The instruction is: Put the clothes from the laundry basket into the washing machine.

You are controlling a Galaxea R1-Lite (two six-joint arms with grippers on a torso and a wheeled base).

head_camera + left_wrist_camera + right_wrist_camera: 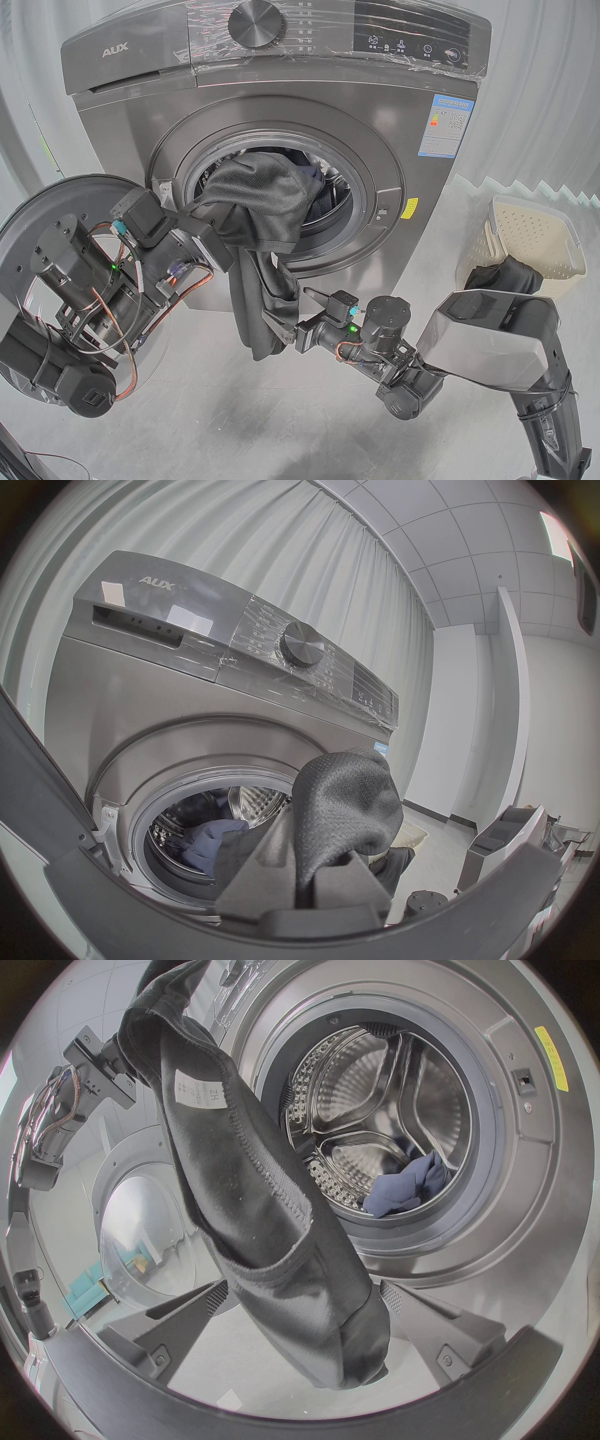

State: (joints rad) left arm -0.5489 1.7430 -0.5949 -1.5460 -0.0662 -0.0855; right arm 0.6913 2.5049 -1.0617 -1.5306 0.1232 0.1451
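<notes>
Closest to us, the right hand [303, 1297] was released: its fingers [206, 1300] stood spread on either side of the hanging lower end of the black garment [262, 1210]. We could not tell whether the pads touched the cloth. We logged this hand low in front of the washer [387, 125], below its opening. The left hand [209, 215] was clenched on the garment's upper part at the left edge of the opening. In its wrist view the cloth bunched up from between the closed fingers. From that grip the garment lay draped partly across the mouth of the drum [375, 1104] and hung down the washer's front, not yet inside. We noted a blue garment [406, 1188] lying in the drum. The door [75, 194] stood swung open to the left. The basket [537, 244] sat on the floor [250, 425] right of the washer, a dark cloth [506, 275] over its near rim.
</notes>
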